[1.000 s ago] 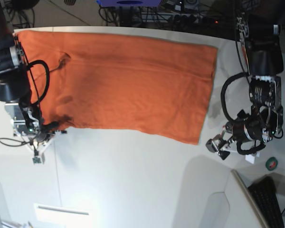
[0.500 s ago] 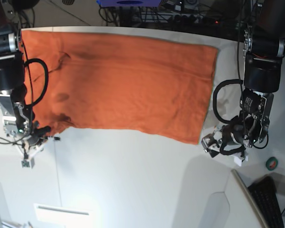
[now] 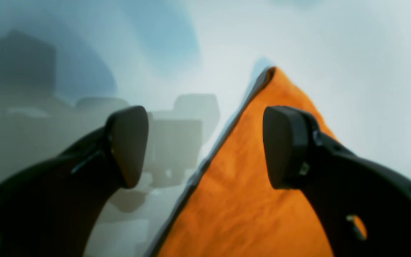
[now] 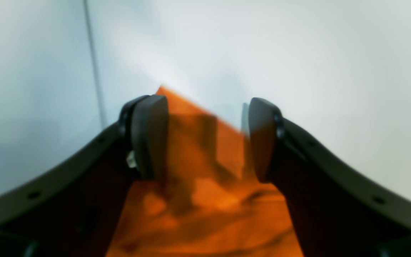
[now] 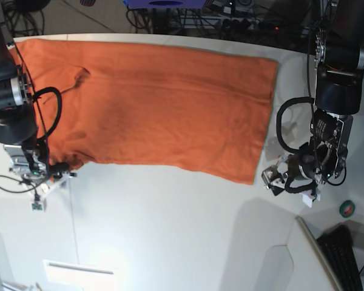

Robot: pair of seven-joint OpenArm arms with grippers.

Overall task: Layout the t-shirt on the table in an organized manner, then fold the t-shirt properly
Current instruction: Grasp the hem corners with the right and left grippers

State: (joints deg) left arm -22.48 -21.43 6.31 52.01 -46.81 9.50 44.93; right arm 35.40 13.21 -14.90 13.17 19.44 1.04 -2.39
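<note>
Orange t-shirt (image 5: 164, 109) spread flat across far half of white worktop (image 5: 170, 230), long axis running side to side in base view, front hem edge slanting down toward base-view right. Mostly smooth, w/ a small crease near upper left and a rumpled bit at lower-left corner.

Left pincer (image 5: 276, 180) on base-view right, just off shirt's lower corner, on bare worktop. Wide apart per left wrist view (image 3: 205, 146): dark pads clearly separated, nothing gripped. Shirt's pointed corner (image 3: 262, 171) lying in the gap and under one pad (image 3: 284, 146); other pad over bare white surface (image 3: 351, 53). Contact w/ cloth: can't tell.

Right pincer (image 5: 48, 173) on base-view left, at shirt's rumpled lower-left corner. Right wrist view (image 4: 205, 137) blurred, but pads (image 4: 150, 135) standing apart w/ cloth corner (image 4: 205, 185) lying between and below them, not pinched. Pad shadows falling on cloth. Thin dark seam line (image 4: 93, 64) in worktop (image 4: 316, 53) visible beside it.

Round green item (image 5: 347, 209) near base-view right edge, dark keyboard (image 5: 346, 254) lower right, off the shirt.
</note>
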